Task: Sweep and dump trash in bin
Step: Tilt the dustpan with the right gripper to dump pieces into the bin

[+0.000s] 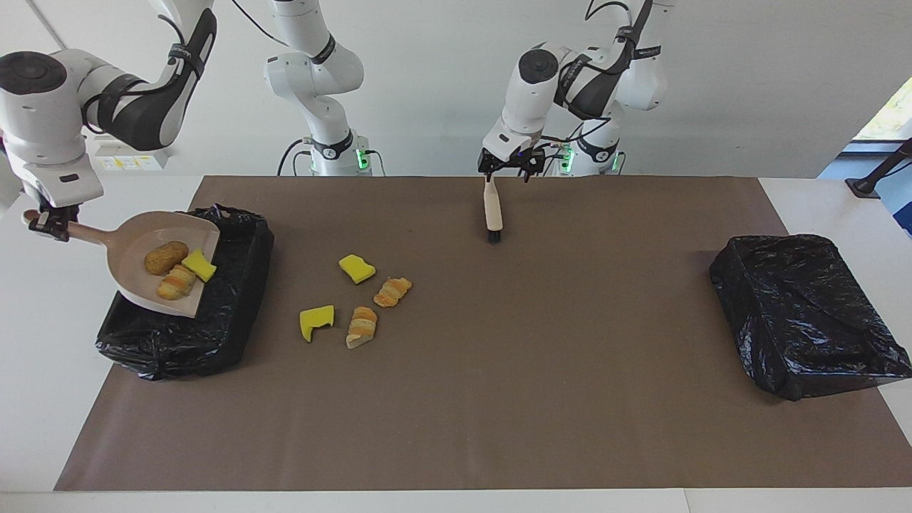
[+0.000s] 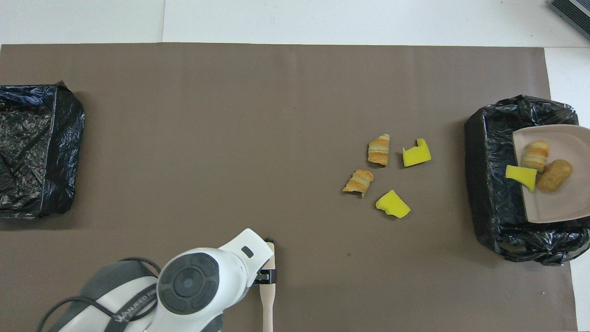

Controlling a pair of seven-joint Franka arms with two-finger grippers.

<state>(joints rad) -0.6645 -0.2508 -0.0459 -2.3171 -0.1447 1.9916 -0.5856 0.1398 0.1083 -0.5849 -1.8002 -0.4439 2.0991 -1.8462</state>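
Over the black-lined bin [image 1: 214, 320] [image 2: 488, 175] at the right arm's end hangs the pale pink dustpan [image 1: 135, 256] [image 2: 557, 203]. My right gripper [image 1: 48, 223] is shut on its handle. The pan carries three pieces of trash: a brown roll [image 1: 166, 257], a yellow sponge chunk [image 1: 199, 265] and a striped croissant piece [image 1: 177, 282]. Two sponge chunks [image 1: 356, 268] [image 1: 315, 321] and two croissant pieces [image 1: 392, 291] [image 1: 362, 326] lie on the mat beside the bin. My left gripper [image 1: 507, 172] stands open above the brush [image 1: 491, 210] [image 2: 267, 304], whose bristles rest on the mat.
A second black-lined bin [image 1: 805, 313] [image 2: 32, 147] sits at the left arm's end of the table. The brown mat [image 1: 541, 370] covers most of the white table. The right arm's white base stands at the robots' edge.
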